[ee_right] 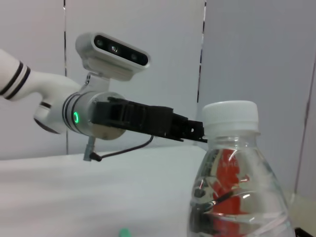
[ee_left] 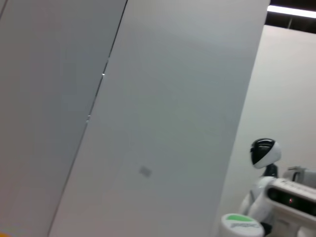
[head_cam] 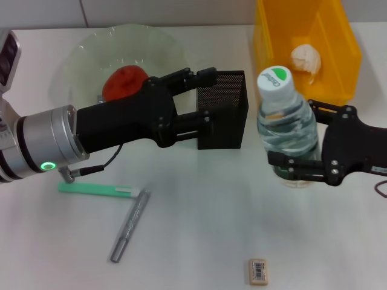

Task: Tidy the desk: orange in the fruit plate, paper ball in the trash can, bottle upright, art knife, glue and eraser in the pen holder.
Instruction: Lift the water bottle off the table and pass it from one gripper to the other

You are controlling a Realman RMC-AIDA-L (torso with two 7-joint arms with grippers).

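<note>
right hand (head_cam: 297,140) gripping upright bottle (head_cam: 285,124)

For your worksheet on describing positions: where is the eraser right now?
In the head view, the eraser lies flat on the table near the front edge, right of centre, apart from everything else, with the bottle behind it.

Black fingers (head_cam: 199,75), silver cuff (head_cam: 51,142), green light (head_cam: 47,165)
</note>
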